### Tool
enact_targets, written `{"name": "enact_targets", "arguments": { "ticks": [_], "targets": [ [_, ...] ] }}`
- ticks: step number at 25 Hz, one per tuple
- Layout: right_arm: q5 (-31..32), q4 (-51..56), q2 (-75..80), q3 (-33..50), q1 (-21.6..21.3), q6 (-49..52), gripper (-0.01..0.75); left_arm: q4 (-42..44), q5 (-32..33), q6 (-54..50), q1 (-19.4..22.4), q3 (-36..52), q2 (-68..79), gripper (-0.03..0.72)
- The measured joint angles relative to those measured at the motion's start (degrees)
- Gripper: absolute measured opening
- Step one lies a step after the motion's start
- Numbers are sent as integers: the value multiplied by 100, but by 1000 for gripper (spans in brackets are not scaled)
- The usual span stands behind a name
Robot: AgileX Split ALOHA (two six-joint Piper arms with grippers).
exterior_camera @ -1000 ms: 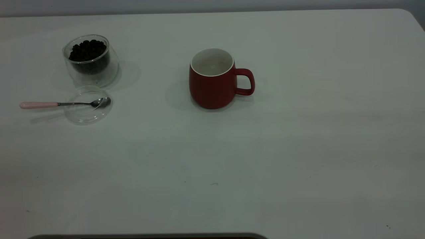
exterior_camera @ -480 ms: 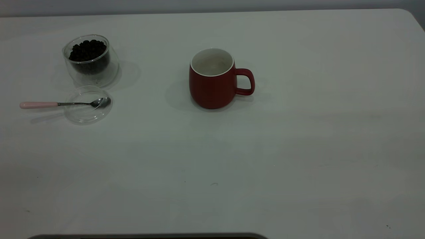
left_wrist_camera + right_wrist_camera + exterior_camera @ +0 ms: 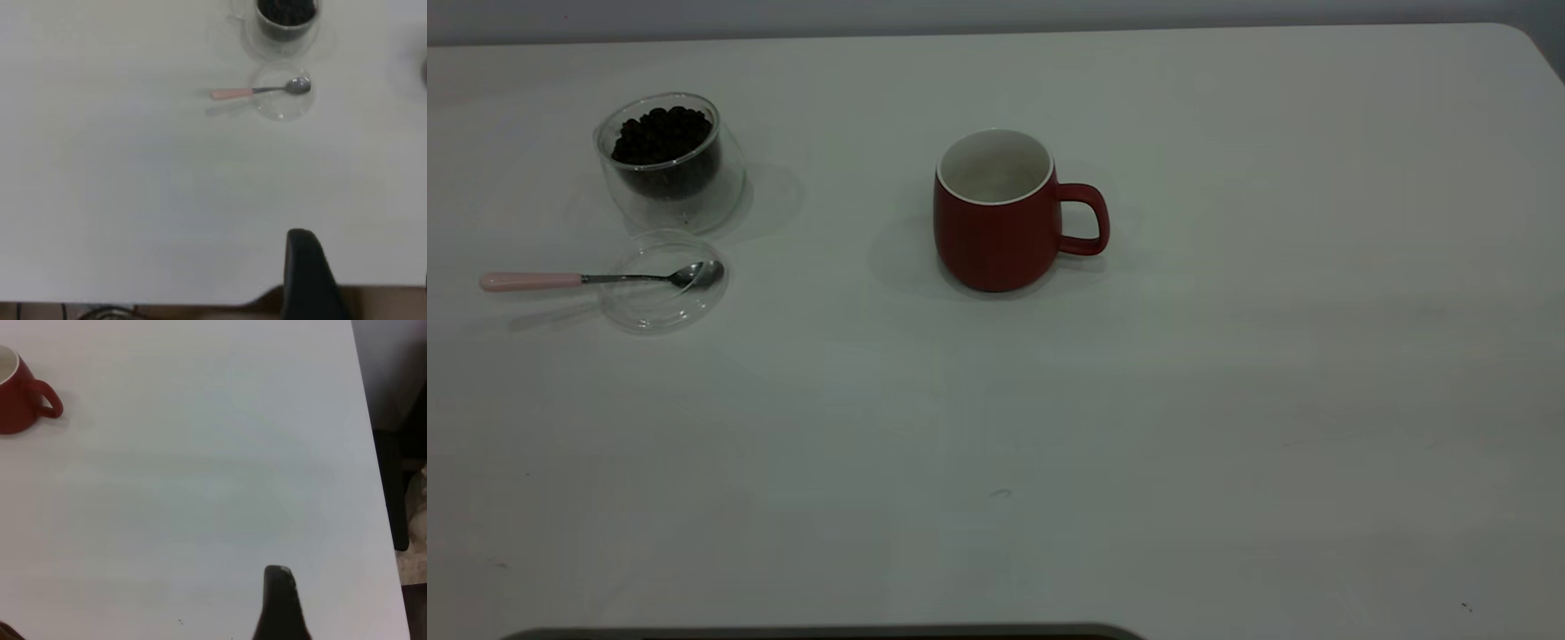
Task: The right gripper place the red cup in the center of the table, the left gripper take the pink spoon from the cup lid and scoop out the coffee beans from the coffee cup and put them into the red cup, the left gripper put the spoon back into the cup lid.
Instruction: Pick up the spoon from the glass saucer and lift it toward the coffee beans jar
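Red cup (image 3: pixel 996 218) upright at desk (image 3: pixel 1227 400) centre.
Spoon (image 3: pixel 596 279) bowl rests in lid (image 3: pixel 660 293), upper left; left gripper (image 3: pixel 308 280) and right gripper (image 3: pixel 280 603) open.

The red cup (image 3: pixel 996 218) stands upright near the middle of the tabletop, somewhat toward the far edge, its white inside showing no contents and its handle toward the right edge. The coffee cup (image 3: pixel 669 162), clear glass filled with dark coffee beans (image 3: pixel 661 133), stands upright near the far left corner. Just in front of it lies the clear cup lid (image 3: pixel 663 281), with the pink spoon (image 3: pixel 596 278) across it: metal bowl resting on the lid, pink handle reaching out toward the left edge.
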Motion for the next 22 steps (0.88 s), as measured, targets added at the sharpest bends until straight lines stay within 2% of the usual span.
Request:
{"name": "enact_targets", "arguments": {
  "ticks": [3,8,11,15,17,20,22],
  "targets": [
    [0,0,0,0,0,0,577,563,-505,-380,0,-101,1043,475],
    [0,0,0,0,0,0,577,2031,-868,-2005,0,-152,2607,475],
    [0,0,0,0,0,0,577,2375,-1165,-2524,0,-344,3556,475],
    [0,0,0,0,0,0,577,2407,-1375,-2557,144,-1013,4699,475],
    [0,0,-2,0,0,0,577,2228,-1429,-2354,485,-1508,5262,475],
    [0,0,-2,0,0,0,577,1535,-1560,-1632,1036,-2196,6093,475],
    [0,0,-2,0,0,0,577,712,-1611,-793,1396,-2641,6658,473]
  ]
}}
